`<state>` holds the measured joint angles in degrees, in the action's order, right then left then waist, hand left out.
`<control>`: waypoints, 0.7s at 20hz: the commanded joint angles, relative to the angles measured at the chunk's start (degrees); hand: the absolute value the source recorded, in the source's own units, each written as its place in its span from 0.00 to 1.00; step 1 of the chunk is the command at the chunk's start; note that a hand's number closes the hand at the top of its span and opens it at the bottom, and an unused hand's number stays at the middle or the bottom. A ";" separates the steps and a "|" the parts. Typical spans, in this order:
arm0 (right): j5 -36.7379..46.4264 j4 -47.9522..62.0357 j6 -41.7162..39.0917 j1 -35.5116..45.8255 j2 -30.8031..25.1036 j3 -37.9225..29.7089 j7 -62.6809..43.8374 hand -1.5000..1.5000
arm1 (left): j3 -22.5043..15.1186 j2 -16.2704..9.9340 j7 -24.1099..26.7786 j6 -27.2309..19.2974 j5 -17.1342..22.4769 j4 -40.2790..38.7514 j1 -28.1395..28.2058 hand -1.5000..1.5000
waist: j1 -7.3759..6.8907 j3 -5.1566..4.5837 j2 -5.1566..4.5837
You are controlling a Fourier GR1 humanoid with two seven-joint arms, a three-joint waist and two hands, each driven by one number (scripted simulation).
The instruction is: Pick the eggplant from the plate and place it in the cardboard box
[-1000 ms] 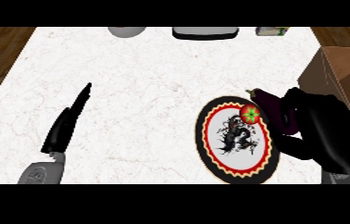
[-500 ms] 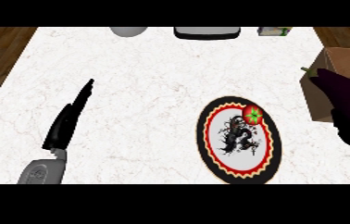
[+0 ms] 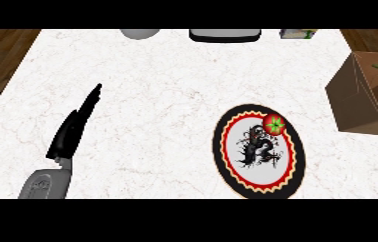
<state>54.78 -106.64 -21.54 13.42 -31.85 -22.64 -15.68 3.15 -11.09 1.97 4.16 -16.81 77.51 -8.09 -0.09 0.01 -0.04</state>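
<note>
Head view. Eggplant not seen on plate (image 3: 258, 156) nor anywhere else; whereabouts cannot be told, looks cannot be described. Handling judged from task alone: light, smooth-skinned, somewhat slippery, best taken across thick middle. Small red-green tomato (image 3: 275, 124) seen on plate's upper rim. Cardboard box (image 3: 359, 93) seen at right edge, well right of left hand (image 3: 72, 129). Left hand resting on surface (image 3: 162, 86), fingers straight, nothing held; plate lies to its right. Right hand not shown. Grey items along far edge.
</note>
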 commanded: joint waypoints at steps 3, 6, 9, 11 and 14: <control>1.99 19.47 5.09 3.98 -5.60 -2.40 7.21 1.00 | -0.48 0.66 -0.43 0.42 -0.19 -0.04 -0.18 0.50 | -0.43 0.01 -0.14; -1.01 22.68 -0.47 1.48 -1.97 -1.75 5.07 1.00 | 0.53 0.33 -1.68 0.41 0.30 -1.40 -3.12 0.50 | -0.17 0.01 -0.22; -5.81 31.71 -4.50 4.14 -4.12 -4.44 9.00 0.00 | 0.75 -0.56 -0.06 0.27 -0.08 -0.23 -1.45 0.50 | -0.67 0.05 -0.21; -4.88 36.76 -2.06 5.38 -3.88 -1.51 13.99 0.00 | -0.90 1.45 0.12 -0.20 -0.55 0.19 0.16 0.50 | -0.90 0.06 -0.24; -6.83 41.66 6.02 7.79 -1.41 -3.37 20.44 0.00 | -0.52 1.51 0.97 -1.91 -1.47 0.26 -0.76 0.50 | -0.92 0.09 -0.25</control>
<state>49.65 -71.88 -21.50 19.80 -36.10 -25.68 -1.34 2.66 -9.87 2.35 3.38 -17.62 77.13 -8.81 -0.82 -0.38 -0.02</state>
